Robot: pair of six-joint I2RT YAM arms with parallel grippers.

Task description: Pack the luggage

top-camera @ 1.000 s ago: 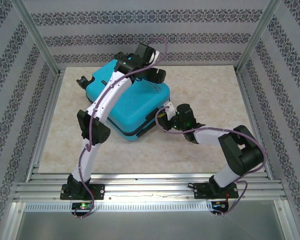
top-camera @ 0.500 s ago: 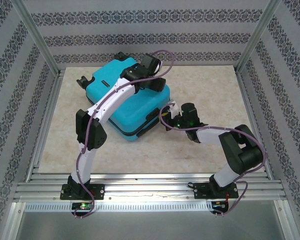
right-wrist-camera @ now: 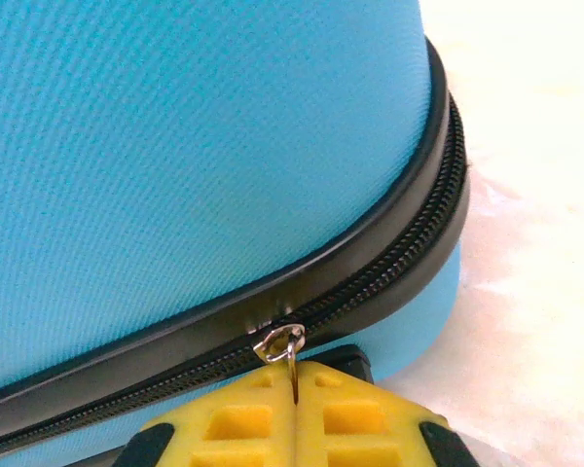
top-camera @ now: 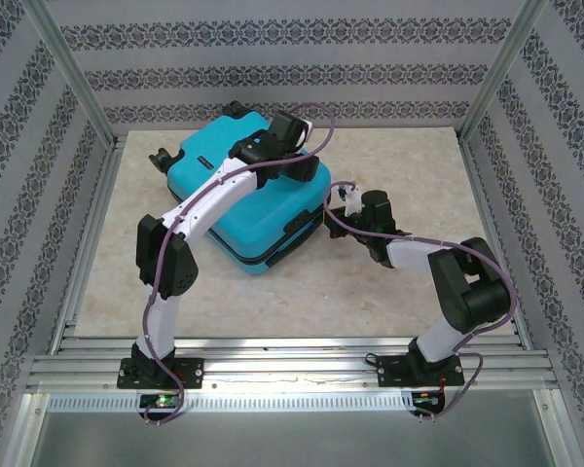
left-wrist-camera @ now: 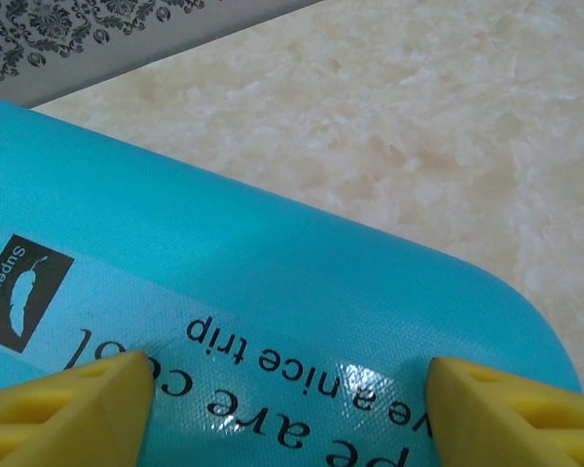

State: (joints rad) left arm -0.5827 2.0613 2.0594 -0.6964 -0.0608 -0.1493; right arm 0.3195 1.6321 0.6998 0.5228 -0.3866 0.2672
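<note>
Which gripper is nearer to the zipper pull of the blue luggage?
Right. The right gripper is shut on the zipper pull at the side seam; the left gripper is open over the printed top of the luggage.

The left end effector [left-wrist-camera: 290,389], spread wide, hangs over the printed luggage [left-wrist-camera: 273,263].

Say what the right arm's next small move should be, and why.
Probably draw the zipper pull along the track toward the rounded corner of the suitcase. The right gripper is shut on the pull, the suitcase lies closed, and the open left gripper sits over its top, seemingly steadying it.
</note>
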